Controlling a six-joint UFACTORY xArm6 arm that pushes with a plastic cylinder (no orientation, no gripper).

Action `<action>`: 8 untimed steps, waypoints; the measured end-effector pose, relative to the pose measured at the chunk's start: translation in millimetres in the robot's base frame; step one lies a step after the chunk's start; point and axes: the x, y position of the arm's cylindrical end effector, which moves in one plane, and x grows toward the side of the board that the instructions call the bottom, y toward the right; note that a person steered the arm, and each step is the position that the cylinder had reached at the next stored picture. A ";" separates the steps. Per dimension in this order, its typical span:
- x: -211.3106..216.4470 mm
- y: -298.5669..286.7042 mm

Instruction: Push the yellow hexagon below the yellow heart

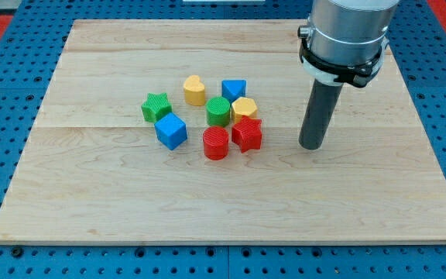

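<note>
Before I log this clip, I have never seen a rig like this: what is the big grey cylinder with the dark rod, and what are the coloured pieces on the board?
The grey cylinder is the end of a robot arm. It has no gripper, only a straight dark rod whose lower end, my tip, slides on the wooden board to push blocks. Nothing is held.

There is one camera, looking down at the board from in front.

Eight small blocks sit clustered near the middle: a yellow heart, blue triangle, green star, green cylinder, yellow hexagon, blue cube, red cylinder and red star.

My tip stands apart from the blocks, to the view's right of the red star, touching none.
</note>
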 end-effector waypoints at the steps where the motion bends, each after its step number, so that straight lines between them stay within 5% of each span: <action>1: -13.6 4.8; 8: -71.8 -171.6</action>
